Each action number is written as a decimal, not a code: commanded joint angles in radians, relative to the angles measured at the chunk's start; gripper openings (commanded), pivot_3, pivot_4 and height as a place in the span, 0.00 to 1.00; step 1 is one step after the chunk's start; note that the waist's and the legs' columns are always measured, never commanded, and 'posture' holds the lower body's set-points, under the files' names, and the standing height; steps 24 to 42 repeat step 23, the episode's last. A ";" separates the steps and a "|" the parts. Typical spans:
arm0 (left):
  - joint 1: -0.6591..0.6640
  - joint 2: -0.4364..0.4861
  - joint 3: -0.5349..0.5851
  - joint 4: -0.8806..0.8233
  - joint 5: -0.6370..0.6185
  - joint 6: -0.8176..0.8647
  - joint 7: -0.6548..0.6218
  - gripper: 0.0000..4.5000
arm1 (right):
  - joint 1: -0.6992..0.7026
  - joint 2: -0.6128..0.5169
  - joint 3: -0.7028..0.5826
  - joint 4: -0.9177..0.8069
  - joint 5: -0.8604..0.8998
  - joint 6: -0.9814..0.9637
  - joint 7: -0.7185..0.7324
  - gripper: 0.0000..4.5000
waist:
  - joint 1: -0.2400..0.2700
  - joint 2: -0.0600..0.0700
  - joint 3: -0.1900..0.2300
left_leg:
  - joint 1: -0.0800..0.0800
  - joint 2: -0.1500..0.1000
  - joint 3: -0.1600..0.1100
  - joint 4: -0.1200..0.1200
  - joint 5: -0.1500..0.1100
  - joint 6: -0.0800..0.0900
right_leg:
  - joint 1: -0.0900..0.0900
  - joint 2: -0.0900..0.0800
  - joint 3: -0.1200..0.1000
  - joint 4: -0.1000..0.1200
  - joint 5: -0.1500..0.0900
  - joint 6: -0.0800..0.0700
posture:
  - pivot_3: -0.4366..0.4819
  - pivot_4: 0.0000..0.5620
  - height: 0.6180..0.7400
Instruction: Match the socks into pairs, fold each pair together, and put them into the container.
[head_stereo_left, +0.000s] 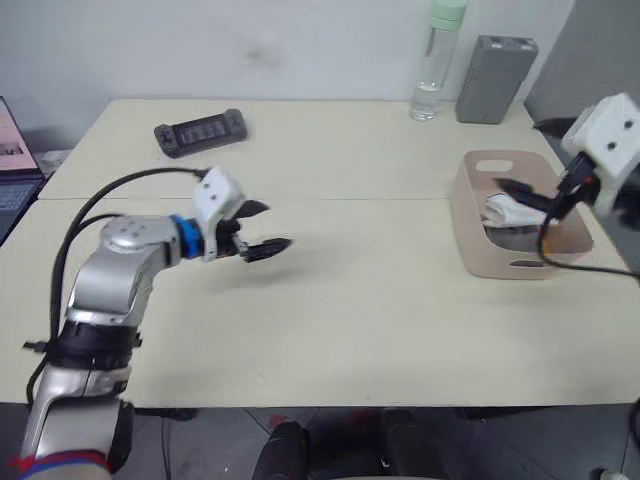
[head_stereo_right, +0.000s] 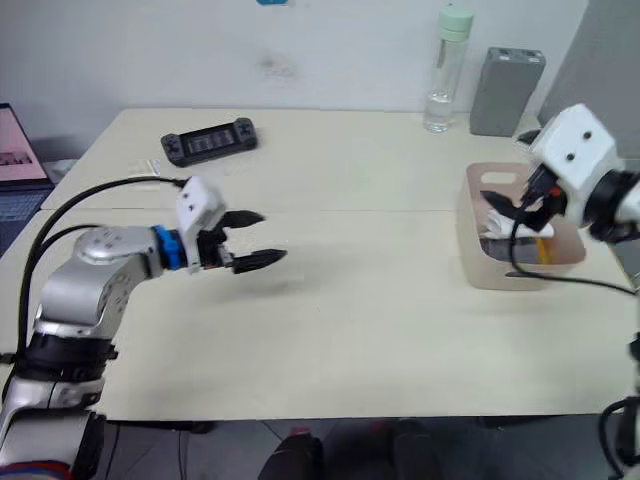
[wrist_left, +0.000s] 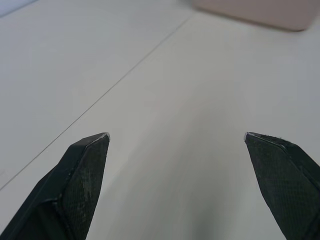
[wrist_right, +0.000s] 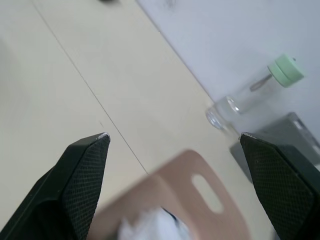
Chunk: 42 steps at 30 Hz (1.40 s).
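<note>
Rightward on the table (head_stereo_left: 350, 310), the container (head_stereo_left: 470, 235) is sitting with its long axis running away from the robot, holding a white sock (head_stereo_left: 512, 212) with something orange beside it. Above it the right gripper (head_stereo_right: 505, 205) is hovering spread; the left gripper (head_stereo_left: 265, 230) is hanging wide and empty over bare tabletop.
</note>
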<state>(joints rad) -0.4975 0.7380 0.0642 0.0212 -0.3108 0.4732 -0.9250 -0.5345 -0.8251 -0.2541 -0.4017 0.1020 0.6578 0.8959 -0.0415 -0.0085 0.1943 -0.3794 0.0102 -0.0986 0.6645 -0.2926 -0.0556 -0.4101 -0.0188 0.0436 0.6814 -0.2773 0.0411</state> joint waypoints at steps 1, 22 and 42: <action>0.142 -0.005 0.135 -0.057 0.023 -0.079 0.114 1.00 | 0.148 0.091 -0.004 -0.206 0.013 0.010 -0.118 0.99 | 0.012 -0.001 0.000 | 0.000 0.000 0.000 0.000 0.000 0.000 | 0.000 -0.001 0.000 -0.001 0.000 0.000 | 0.48 0.27 1.00; 0.609 -0.093 0.290 -0.122 0.053 -0.246 0.270 1.00 | 0.859 0.407 -0.017 -0.178 -0.011 -0.419 -0.389 0.99 | 0.006 -0.006 -0.007 | 0.019 0.002 0.004 -0.003 0.000 0.000 | 0.017 0.002 0.001 -0.001 -0.003 0.003 | 0.48 0.27 1.00; 0.611 -0.095 0.291 -0.118 0.044 -0.253 0.261 1.00 | 0.858 0.408 -0.020 -0.176 -0.006 -0.419 -0.393 0.99 | 0.006 -0.006 -0.007 | 0.019 0.002 0.003 -0.003 0.000 0.000 | 0.017 0.002 0.001 -0.001 -0.003 0.002 | 0.48 0.27 1.00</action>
